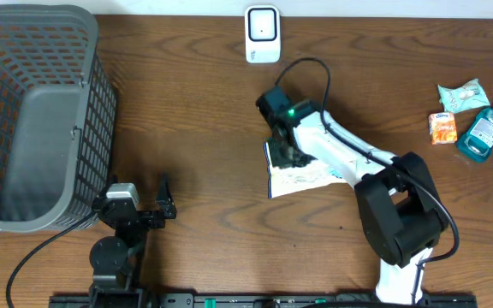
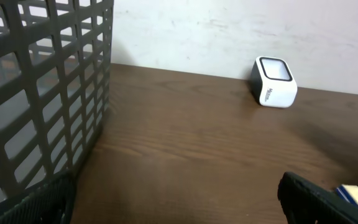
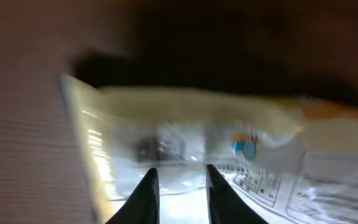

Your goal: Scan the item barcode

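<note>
Our right pincer (image 1: 285, 152) sits on the white printed plastic packet (image 1: 308, 178) lying on the brown wooden surface (image 1: 195, 111), grip unclear; left pincer (image 1: 140, 204) spread, empty. Showing it to the white boxy scanner (image 1: 263, 35) remains, we judge.

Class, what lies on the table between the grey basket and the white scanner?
Only bare table separates basket and scanner; overhead and left wrist views show it.

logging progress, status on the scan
left gripper open beside basket. right gripper over packet, grip unclear. packet on table, short of scanner, nothing between.
</note>
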`<act>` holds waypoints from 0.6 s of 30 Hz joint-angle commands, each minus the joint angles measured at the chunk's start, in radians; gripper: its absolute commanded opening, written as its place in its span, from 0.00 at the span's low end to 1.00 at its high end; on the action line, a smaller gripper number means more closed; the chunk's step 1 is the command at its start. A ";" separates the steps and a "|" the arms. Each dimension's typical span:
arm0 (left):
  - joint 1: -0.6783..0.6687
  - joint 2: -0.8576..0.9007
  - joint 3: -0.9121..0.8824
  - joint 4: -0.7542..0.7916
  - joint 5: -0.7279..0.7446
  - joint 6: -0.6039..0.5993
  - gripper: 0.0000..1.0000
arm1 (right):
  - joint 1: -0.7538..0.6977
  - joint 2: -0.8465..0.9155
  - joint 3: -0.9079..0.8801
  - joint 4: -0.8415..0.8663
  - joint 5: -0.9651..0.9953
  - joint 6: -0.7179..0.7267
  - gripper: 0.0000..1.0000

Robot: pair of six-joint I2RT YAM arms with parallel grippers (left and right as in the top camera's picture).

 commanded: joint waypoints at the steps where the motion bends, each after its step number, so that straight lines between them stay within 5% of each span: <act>1: -0.002 -0.003 -0.019 -0.030 -0.002 -0.005 0.98 | -0.006 -0.004 -0.080 0.026 0.018 0.008 0.53; 5: -0.002 -0.003 -0.019 -0.030 -0.002 -0.005 0.98 | -0.006 -0.008 -0.048 -0.011 -0.053 -0.023 0.99; 14: -0.002 -0.003 -0.019 -0.030 -0.002 -0.005 0.98 | -0.006 -0.099 0.204 -0.274 -0.084 0.092 0.99; 18: -0.002 -0.003 -0.019 -0.030 -0.002 -0.005 0.98 | -0.011 -0.205 0.232 -0.473 0.124 0.656 0.99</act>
